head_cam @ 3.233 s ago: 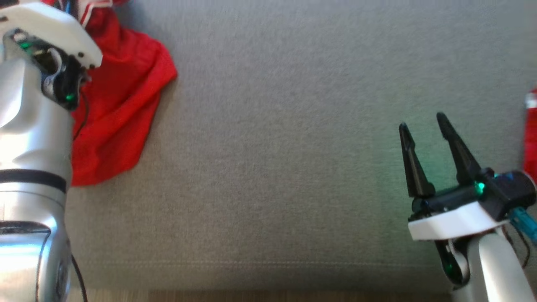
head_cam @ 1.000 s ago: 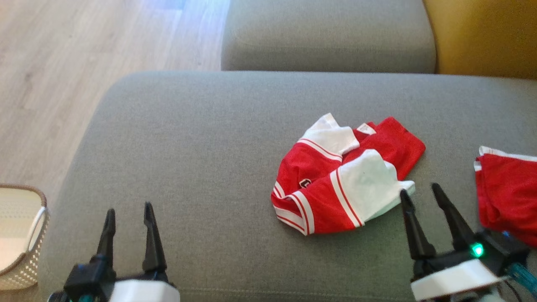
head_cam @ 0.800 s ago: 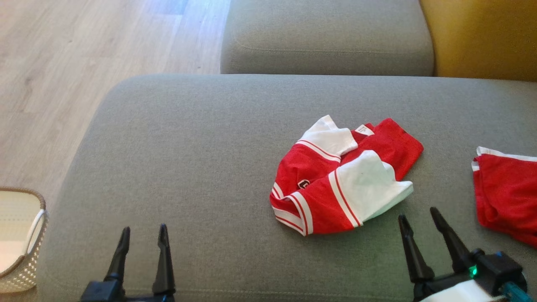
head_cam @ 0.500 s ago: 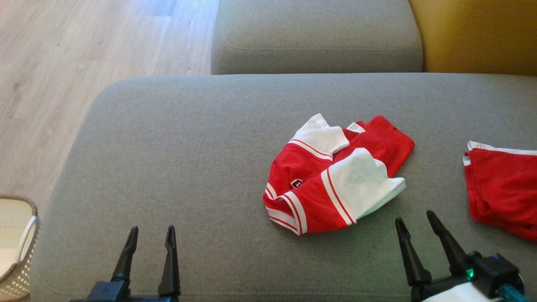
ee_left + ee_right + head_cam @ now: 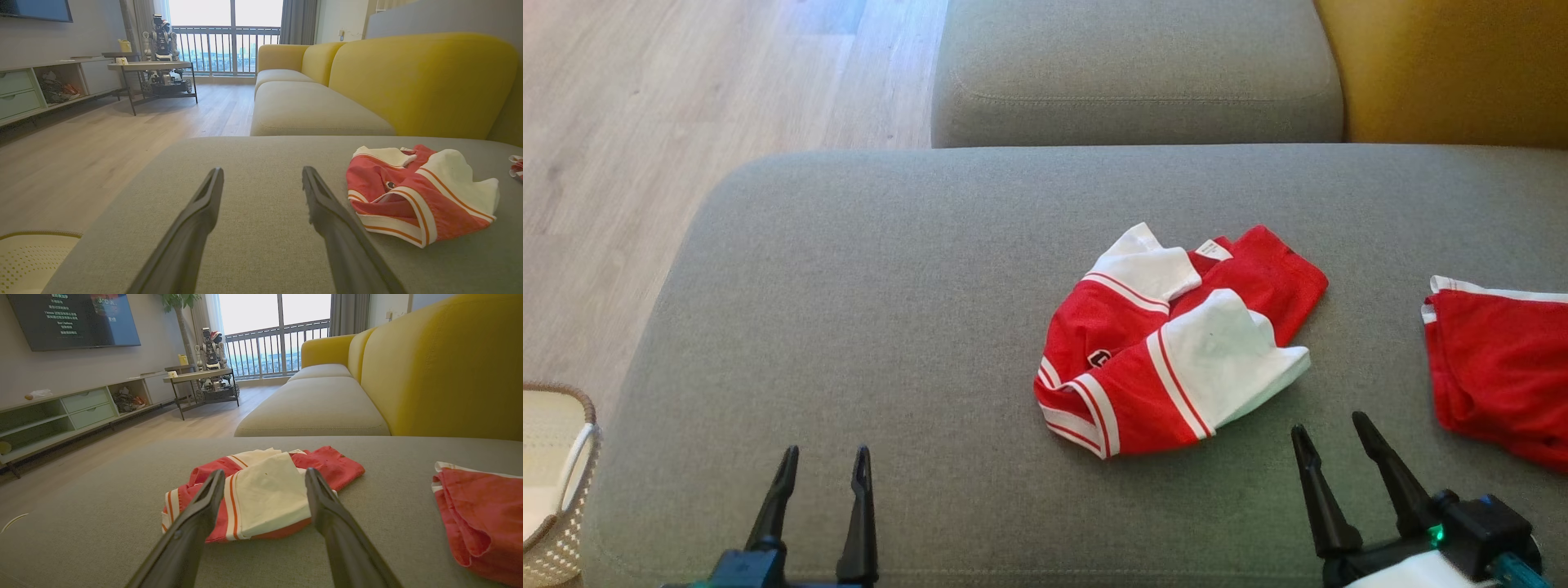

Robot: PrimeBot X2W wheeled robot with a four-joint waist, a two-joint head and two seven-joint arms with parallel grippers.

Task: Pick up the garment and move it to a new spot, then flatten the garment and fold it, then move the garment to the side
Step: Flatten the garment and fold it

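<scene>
Head view is steadying: left pincer (image 5: pixel 825 452) and right pincer (image 5: pixel 1329 423), both released, are almost still, short of the crumpled garment (image 5: pixel 1168 351), probably before pickup.

cushion (image 5: pixel 849 310) left: open | right: garment (image 5: pixel 1176 347), second garment (image 5: pixel 1494 367) (gap between)

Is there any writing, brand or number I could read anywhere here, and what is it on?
Nothing reads clearly.
On the TV screen: several lines of pale text, too blurred to read.
On the badge of the red and white garment: a mark, too small to read.
On its white label: no legible print.
</scene>
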